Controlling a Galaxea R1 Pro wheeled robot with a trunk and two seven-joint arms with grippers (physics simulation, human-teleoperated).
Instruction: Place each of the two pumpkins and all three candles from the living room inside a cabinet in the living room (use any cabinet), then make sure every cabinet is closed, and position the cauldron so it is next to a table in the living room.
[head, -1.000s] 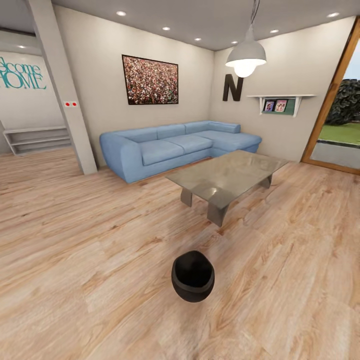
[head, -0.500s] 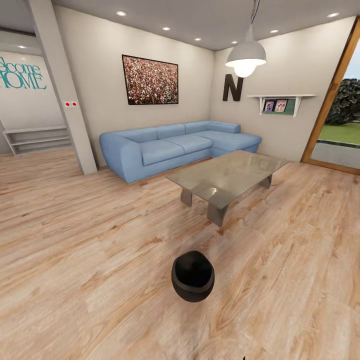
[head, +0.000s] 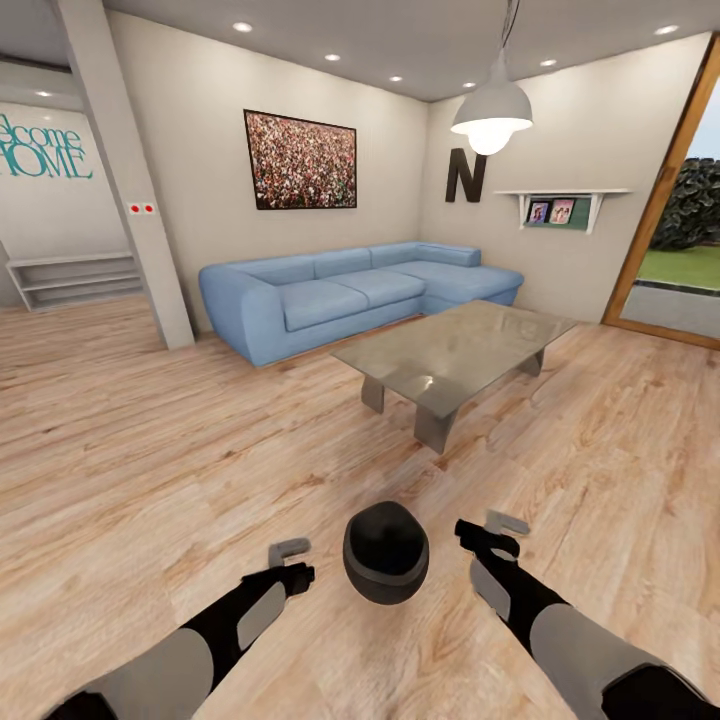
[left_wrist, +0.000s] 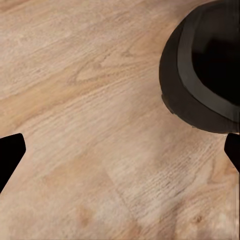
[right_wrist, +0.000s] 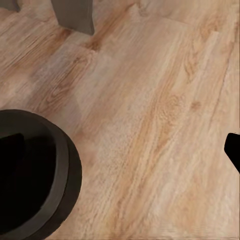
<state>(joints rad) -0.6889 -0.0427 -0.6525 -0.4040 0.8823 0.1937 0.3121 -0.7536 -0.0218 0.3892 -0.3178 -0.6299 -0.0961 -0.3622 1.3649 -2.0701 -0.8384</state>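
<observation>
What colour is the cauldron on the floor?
Black all over, the cauldron has a slightly greyer rim band; this shows best in the left wrist view.

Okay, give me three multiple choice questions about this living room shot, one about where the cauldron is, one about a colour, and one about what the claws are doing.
1. Where does the cauldron stand?
A. On the glass table
B. On the wood floor, between the two claws
C. On the sofa

2. What colour is the sofa?
A. Blue
B. Red
C. Grey

3. What is the state of the left claw and the right claw?
A. Both shut on the cauldron
B. One holds a candle
C. Both open, holding nothing

Answers:
1. B: the head view shows it on the floor, short of the table, with a claw on either side.
2. A: the corner sofa is light blue.
3. C: in each wrist view the fingers stand wide apart with bare floor between them, and the cauldron is off to one side.
</observation>
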